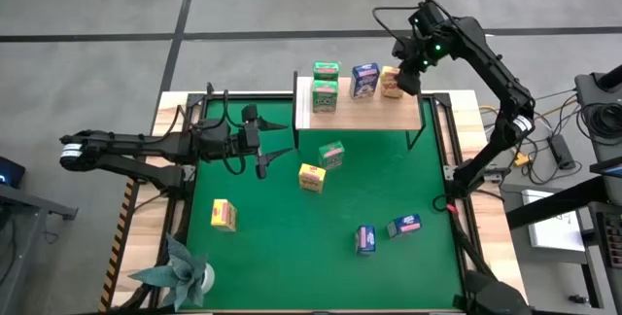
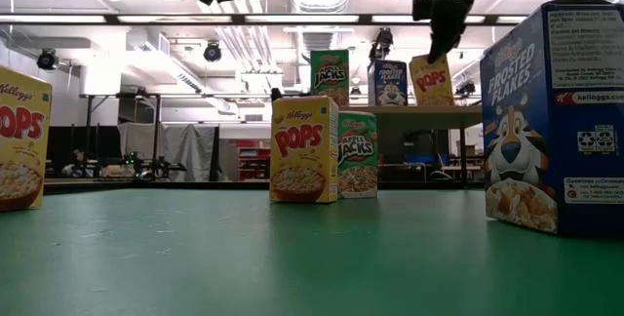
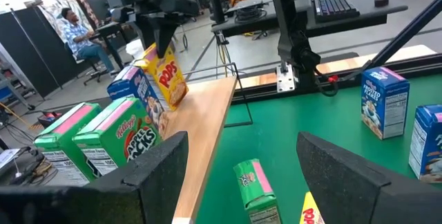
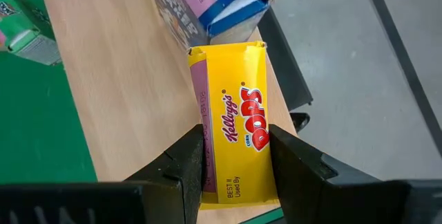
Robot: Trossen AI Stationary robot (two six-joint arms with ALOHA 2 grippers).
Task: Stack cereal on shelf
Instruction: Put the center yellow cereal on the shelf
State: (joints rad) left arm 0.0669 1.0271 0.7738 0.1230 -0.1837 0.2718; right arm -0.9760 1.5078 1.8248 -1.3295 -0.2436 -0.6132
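The right gripper [image 4: 235, 156] is clamping a small yellow cardboard Pops cereal box [image 4: 238, 124] between its two dark fingers, holding it over the light wooden plank shelf [image 1: 408, 111] with thin black legs. In the left wrist view the yellow box looks tilted, its lower edge at or just above the plank; whether it is touching cannot be told. It hangs just beside a blue Frosted Flakes box [image 1: 364, 80] already standing on the plank, and two green Apple Jacks boxes [image 1: 325, 87] are standing farther along the same board.

To do this step well, the box probably needs to be brought upright and lowered until its base is sitting flat on the wood, clear of the blue neighbour and inside the plank's end, before the fingers are opening. Letting go while it is leaning would likely tip it onto the blue box or off the edge.

The right arm is reaching from its base beside the table up and over the shelf, wrist bent downward. The left arm is stretching level across the green mat [image 1: 292, 247], its left gripper [image 3: 242, 165] spread wide and holding nothing, hovering above the loose boxes on the mat.
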